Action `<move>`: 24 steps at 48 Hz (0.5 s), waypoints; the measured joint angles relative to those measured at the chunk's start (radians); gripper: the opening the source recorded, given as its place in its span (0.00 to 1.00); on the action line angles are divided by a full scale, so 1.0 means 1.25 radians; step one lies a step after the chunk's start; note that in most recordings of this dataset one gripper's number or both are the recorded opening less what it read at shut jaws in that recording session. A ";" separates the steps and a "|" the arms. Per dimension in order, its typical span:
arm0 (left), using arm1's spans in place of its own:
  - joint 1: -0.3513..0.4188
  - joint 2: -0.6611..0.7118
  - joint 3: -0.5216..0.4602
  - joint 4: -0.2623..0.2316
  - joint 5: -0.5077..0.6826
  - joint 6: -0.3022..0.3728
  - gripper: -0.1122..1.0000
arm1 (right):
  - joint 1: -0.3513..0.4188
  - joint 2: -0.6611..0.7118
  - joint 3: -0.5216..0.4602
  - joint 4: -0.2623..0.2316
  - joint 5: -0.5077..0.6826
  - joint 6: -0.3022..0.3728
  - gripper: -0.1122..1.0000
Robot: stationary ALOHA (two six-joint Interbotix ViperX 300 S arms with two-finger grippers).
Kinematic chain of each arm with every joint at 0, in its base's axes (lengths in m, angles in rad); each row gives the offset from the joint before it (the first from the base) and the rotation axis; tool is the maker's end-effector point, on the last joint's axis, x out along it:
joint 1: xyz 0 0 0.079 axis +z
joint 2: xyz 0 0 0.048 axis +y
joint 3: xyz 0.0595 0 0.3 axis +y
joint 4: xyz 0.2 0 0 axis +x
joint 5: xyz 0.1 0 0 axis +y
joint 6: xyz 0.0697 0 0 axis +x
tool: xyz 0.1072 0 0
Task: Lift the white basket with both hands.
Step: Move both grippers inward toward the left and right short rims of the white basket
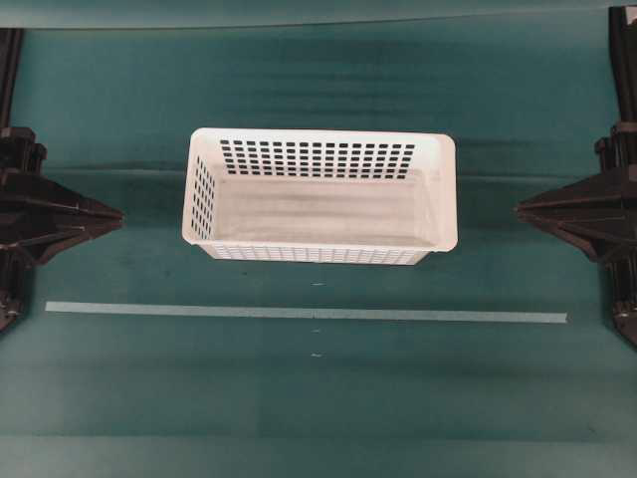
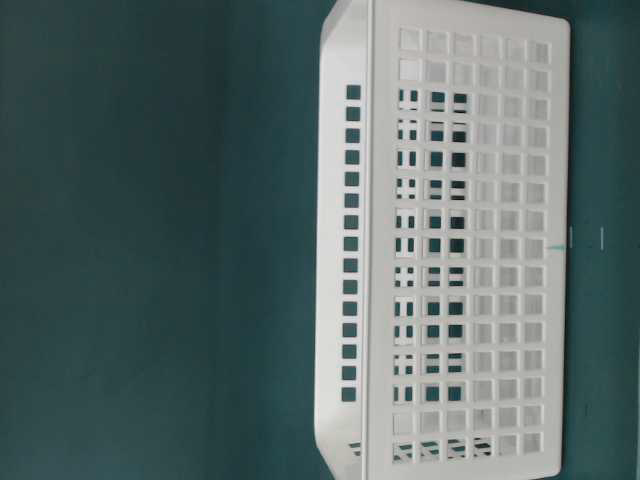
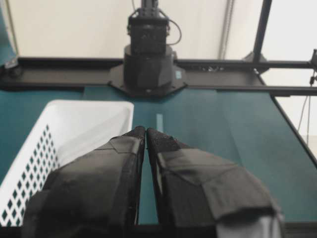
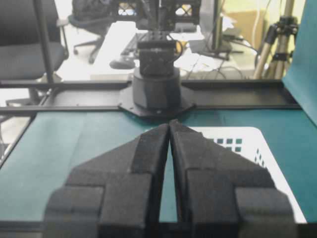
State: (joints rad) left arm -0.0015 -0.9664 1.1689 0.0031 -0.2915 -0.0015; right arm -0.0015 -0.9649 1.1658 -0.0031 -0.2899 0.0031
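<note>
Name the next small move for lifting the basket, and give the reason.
Probably open both claws first. The left claw and right claw are shut, well clear of the white basket between them; its short end rims need open jaws.

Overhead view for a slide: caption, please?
White basket sits empty between left gripper and right gripper, both shut and apart.

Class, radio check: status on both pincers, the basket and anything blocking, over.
Left pincer shut, empty, clear of basket. Right pincer shut, empty, also clear. Basket upright on table, empty, untouched. Nothing in the way.
</note>
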 measured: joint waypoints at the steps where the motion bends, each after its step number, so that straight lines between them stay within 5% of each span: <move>1: 0.000 0.000 0.000 0.000 0.000 -0.001 0.23 | 0.000 0.000 0.000 0.000 0.000 -0.001 0.23; 5: 0.012 0.004 -0.006 0.006 0.012 -0.045 0.12 | -0.007 0.002 -0.005 0.021 0.009 0.011 0.16; 12: 0.042 0.013 -0.032 0.007 0.034 -0.148 0.05 | -0.064 0.016 -0.033 0.134 0.110 0.092 0.09; 24: 0.086 0.059 -0.110 0.009 0.187 -0.350 0.05 | -0.215 0.102 -0.177 0.229 0.480 0.271 0.08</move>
State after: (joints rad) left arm 0.1058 -0.8928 1.0308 0.0138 -0.0583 -0.4387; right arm -0.2700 -0.8376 0.9449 0.2838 0.3099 0.3421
